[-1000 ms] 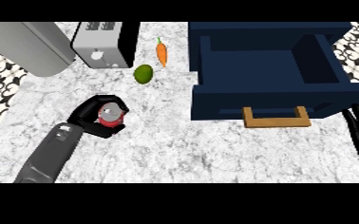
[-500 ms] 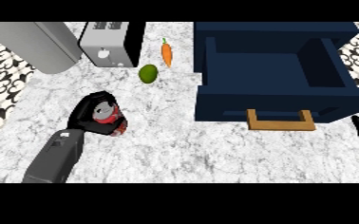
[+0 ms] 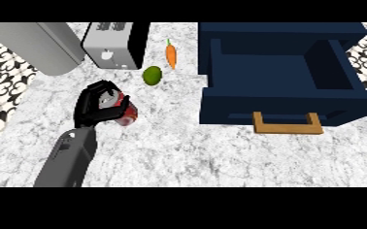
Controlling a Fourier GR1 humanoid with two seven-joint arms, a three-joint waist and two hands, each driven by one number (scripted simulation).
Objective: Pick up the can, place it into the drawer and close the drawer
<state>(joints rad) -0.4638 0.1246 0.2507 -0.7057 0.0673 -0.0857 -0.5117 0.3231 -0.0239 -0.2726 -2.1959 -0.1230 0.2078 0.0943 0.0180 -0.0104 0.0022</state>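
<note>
A pale marbled counter (image 3: 215, 155) is seen from steeply above, with a patterned strip at its far left edge. Only one hand is shown, the left hand (image 3: 100, 107), at the end of a grey forearm that comes in from the lower left. Its black fingers are curled round the can (image 3: 125, 112), so the can is pinched inside the hand and mostly hidden; just a red side and a greyish top can be made out. Whether the can is lifted off the counter or resting on it can't really be told, and its long axis isn't clear either, though it looks tilted.

The drawer (image 3: 279, 77) is found well to the right of the hand and a bit further away, pulled open, dark blue inside, with a wooden handle (image 3: 287, 124) on its near front. So the carry would probably be a sideways sweep to the right, with the drawer's front wall to be cleared.

Just beyond the hand a green fruit (image 3: 152, 75) is lying, a carrot (image 3: 171, 55) past it, and a toaster (image 3: 111, 46) plus a big grey appliance (image 3: 39, 46) further back. The right hand isn't seen anywhere.
</note>
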